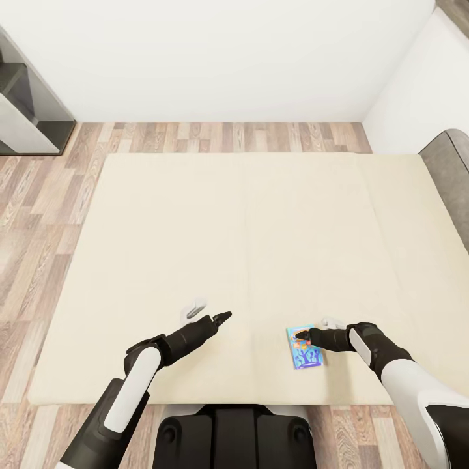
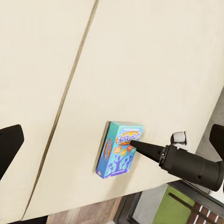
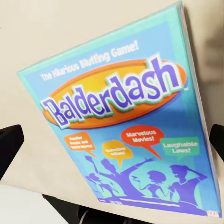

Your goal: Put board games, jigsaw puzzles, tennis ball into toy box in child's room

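While the blue game lies flat on the bed near its front edge, the right claw hangs spread wide just over the box's top end, holding nothing. Well apart, the left claw hovers open and empty above bare mattress.

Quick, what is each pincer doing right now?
Left pincer: open, holding nothing, above the bed.
Right pincer: open over the blue board game, not gripping it.

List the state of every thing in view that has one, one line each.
Small blue Balderdash board game box: lying flat on the bed, face up, not lifted.
Beige mattress of the bed: flat, bare apart from the box.
Right claw: open, over the box.
Left claw: open, empty.
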